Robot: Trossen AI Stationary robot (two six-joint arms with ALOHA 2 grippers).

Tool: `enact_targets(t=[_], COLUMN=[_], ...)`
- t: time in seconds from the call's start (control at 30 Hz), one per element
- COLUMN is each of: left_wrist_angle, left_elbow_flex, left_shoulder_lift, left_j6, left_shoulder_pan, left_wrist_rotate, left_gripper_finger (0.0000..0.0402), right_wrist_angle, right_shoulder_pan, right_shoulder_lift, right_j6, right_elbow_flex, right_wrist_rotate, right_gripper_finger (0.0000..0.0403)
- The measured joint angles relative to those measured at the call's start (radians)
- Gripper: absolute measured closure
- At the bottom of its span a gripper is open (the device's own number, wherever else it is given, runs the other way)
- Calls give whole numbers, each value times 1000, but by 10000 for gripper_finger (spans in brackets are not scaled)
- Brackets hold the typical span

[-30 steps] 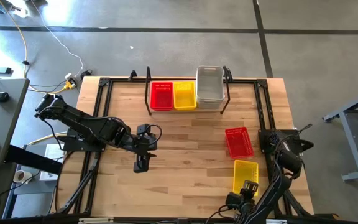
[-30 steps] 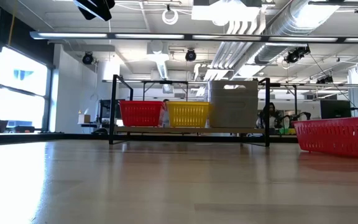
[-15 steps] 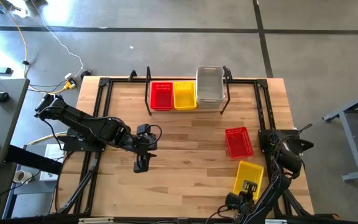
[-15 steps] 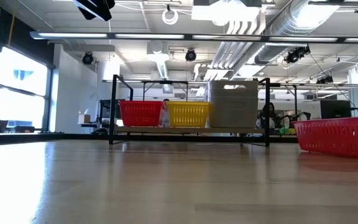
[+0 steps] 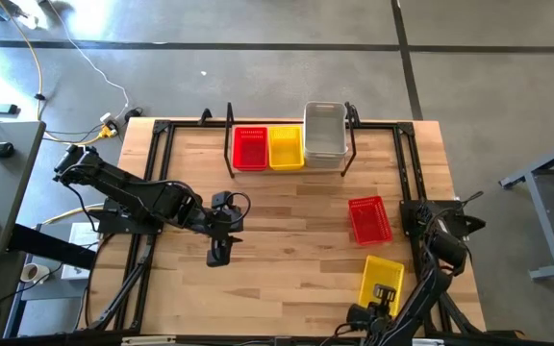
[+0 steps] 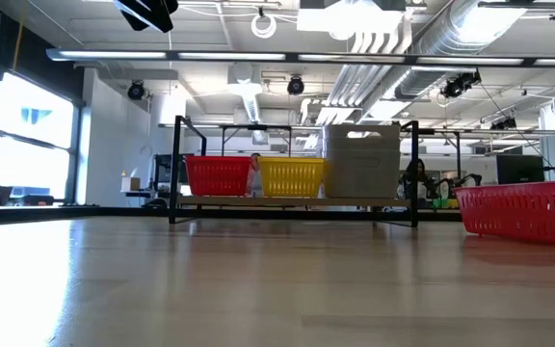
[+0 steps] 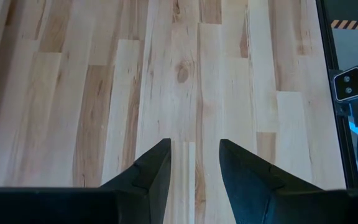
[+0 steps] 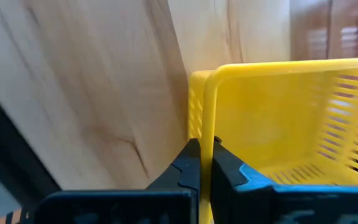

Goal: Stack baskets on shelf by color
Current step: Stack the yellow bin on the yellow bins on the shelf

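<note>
1. I have the yellow basket (image 5: 381, 278) by its rim: in the right wrist view the right gripper (image 8: 202, 163) has its two fingers pinched tight on the thin yellow wall, one inside and one outside, at the basket's near end

2. From above, that basket sits toward 5 o'clock on the table (image 5: 287, 216), close to the near edge, with the red basket (image 5: 369, 219) just beyond it toward 12 o'clock; whether they touch I cannot tell

3. Its long axis runs roughly 12 to 6 o'clock, tipped slightly so the far end leans toward 1 o'clock; the open mouth faces up and my grip is on the short end at 6 o'clock

4. To do this step well I judge I should lift straight up first, since a one-wall pinch will let the far end sag; a slow rise keeps it from dragging into the red basket

5. The target as I read it is the yellow stack (image 5: 286, 146) on the shelf (image 5: 229, 125), at 12 o'clock, between the red stack (image 5: 250, 147) and the grey-white stack (image 5: 324, 133); the basket's long axis already nearly matches theirs, so only a small turn is needed before lowering it in

6. The risk I see is clipping the shelf's upright end or the tall grey-white stack on the way in

7. The left gripper (image 7: 194, 163) hangs over bare wood toward 8 o'clock, fingers apart and holding nothing
</note>
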Motion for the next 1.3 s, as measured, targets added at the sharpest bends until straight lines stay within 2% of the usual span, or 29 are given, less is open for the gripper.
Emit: enact_targets(t=[0.3,0.5,0.87,1.3], left_wrist_angle=[0,-12,-135,-309], left_elbow_flex=[0,0,0,0], left_shoulder_lift=[0,0,0,0], left_j6=[-1,-39,-141,-149], left_shoulder_pan=[0,0,5,1], left_wrist_rotate=[-5,-8,-131,-198], left_gripper_finger=[275,275,275,275], right_wrist_angle=[-22,-23,-52,-121], right_shoulder_pan=[-5,-38,-155,-386], right_shoulder_lift=[0,0,0,-1], right_j6=[-25,-130,-472,-900], right_elbow_flex=[81,168,303,476], right_wrist_rotate=[64,136,243,380], right_gripper_finger=[403,403,403,403])
